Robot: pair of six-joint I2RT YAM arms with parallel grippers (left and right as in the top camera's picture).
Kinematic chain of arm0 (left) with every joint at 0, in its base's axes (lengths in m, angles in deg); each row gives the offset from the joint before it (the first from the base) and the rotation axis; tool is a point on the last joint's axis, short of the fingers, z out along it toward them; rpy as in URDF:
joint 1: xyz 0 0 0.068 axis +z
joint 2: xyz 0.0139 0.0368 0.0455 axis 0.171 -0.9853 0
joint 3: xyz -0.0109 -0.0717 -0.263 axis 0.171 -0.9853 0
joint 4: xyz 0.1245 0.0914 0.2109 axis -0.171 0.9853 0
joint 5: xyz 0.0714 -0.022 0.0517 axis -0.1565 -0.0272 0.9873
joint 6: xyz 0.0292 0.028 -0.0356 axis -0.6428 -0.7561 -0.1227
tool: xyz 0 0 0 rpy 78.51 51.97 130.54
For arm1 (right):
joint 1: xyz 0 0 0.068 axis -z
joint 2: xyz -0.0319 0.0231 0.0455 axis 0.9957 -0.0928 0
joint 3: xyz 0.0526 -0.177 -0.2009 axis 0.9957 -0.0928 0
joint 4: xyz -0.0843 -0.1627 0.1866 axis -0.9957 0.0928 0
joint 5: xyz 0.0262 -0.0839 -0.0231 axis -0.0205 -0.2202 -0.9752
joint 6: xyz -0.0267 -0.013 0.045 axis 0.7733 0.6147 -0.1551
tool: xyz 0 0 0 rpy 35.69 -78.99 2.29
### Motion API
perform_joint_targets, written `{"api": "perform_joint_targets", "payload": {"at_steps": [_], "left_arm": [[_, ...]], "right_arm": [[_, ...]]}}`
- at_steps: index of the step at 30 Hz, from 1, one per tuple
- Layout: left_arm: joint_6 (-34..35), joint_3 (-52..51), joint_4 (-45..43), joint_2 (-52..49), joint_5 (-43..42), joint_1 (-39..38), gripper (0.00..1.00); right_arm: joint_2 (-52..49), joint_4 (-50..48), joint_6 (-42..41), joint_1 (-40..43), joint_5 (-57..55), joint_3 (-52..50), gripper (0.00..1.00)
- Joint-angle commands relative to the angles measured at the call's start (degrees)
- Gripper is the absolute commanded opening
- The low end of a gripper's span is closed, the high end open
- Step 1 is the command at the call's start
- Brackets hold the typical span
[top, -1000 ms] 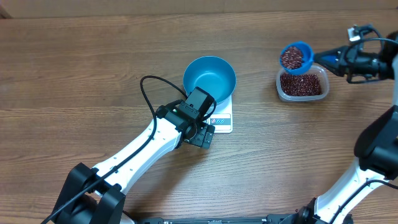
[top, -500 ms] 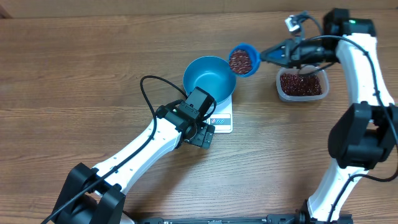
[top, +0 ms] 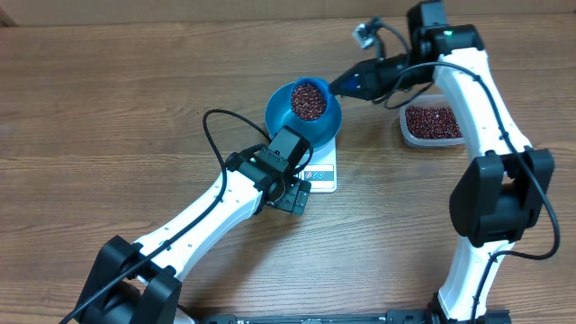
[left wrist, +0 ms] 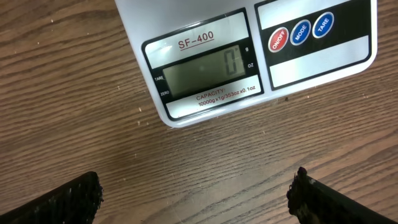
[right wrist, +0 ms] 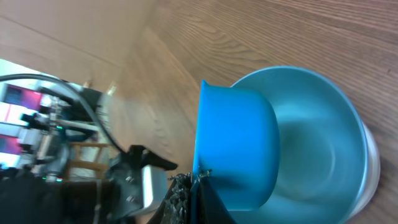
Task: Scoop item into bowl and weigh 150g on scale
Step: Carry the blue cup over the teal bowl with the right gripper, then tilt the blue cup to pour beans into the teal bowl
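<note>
Scoop: full of beans, gripped by closed right hand over empty bowl. Scale under bowl reads zero. Pouring and weighing remain. Left hand: open, empty.

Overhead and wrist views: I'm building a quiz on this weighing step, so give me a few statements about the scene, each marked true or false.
The scale reads zero. True.
The scoop is empty. False: it is full of beans, above the bowl.
The bowl sits on the scale. True.
The left end effector grips the scale. False: it is open, by the scale's front edge, holding nothing.
The tub is empty. False: it holds beans.
The right end effector is shut on the scoop. True.
</note>
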Motion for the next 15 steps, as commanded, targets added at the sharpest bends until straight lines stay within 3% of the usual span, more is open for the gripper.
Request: {"api": "perform_joint_targets", "payload": {"at_steps": [1, 15], "left_arm": [[-1.09, -0.57, 0.04, -0.04, 0.48, 0.33, 0.99], [-1.09, -0.57, 0.02, -0.04, 0.46, 0.33, 0.99]], "right_arm": [[0.17, -2.49, -3.74, -1.84, -5.73, 1.79, 0.04], [0.31, -2.78, -4.44, -4.13, -14.14, 8.63, 0.04]]}}
